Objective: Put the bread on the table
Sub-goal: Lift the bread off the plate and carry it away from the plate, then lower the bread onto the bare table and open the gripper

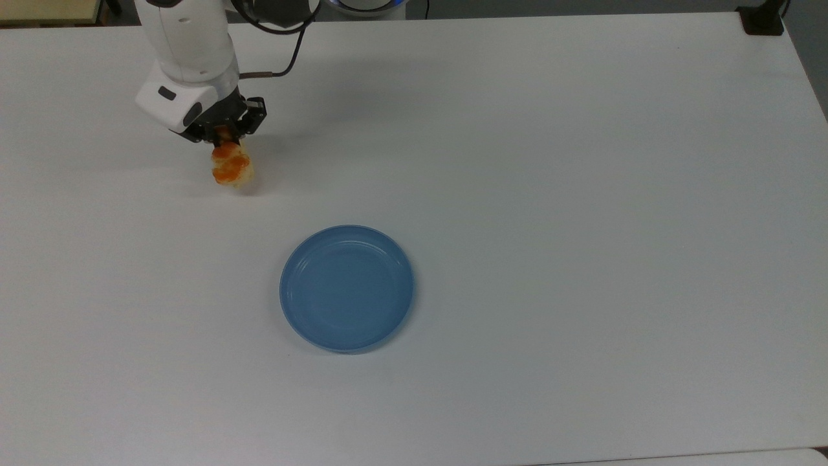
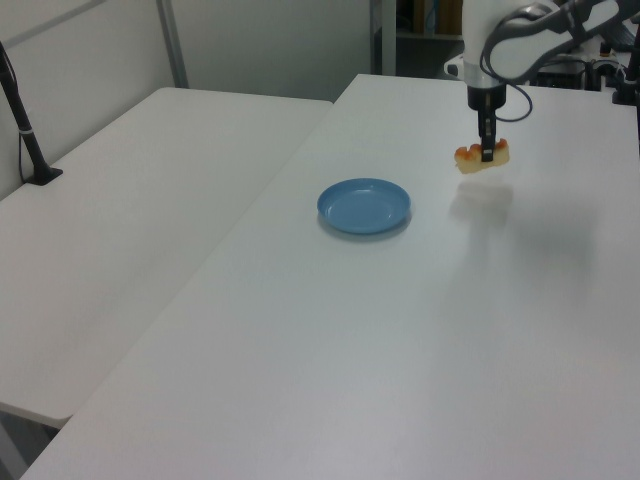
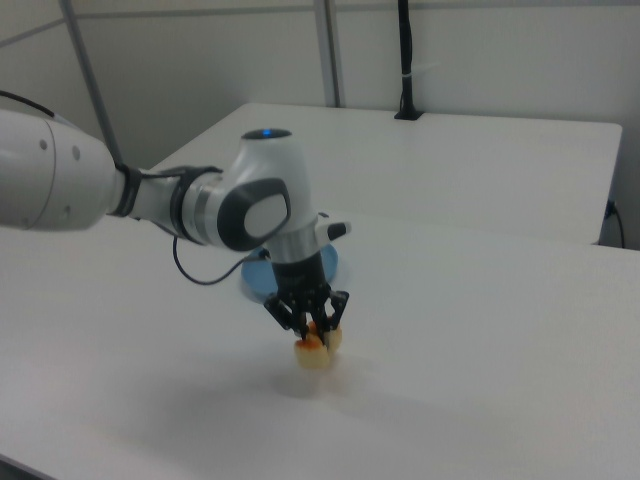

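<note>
Arm (image 3: 230, 205) lowered, wrist vertical

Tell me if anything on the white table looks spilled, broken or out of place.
Nothing stands out. The gripper holds the small tan roll with orange glazed patches over the white table; the round blue plate sits upright and empty.
</note>
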Robot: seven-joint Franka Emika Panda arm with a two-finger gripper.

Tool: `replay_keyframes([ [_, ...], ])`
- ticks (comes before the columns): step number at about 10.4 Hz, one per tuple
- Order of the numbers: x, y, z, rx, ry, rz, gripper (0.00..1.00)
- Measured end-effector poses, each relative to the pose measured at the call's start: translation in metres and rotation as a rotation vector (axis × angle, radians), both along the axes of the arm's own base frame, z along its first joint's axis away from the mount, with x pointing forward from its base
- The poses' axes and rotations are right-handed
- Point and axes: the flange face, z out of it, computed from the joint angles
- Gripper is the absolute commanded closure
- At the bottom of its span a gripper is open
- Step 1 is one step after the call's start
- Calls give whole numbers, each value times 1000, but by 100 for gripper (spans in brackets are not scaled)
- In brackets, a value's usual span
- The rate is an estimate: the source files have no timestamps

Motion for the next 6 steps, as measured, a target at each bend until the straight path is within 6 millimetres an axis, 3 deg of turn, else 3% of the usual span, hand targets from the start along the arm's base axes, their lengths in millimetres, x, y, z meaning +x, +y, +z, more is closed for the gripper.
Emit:
replay_keyframes([
  [1,-6,-5,-14,0,-23,14,72],
  [3,-13,-8,-29,2,-33,19,0],
  [6,-14,-13,-27,0,-35,9,0],
])
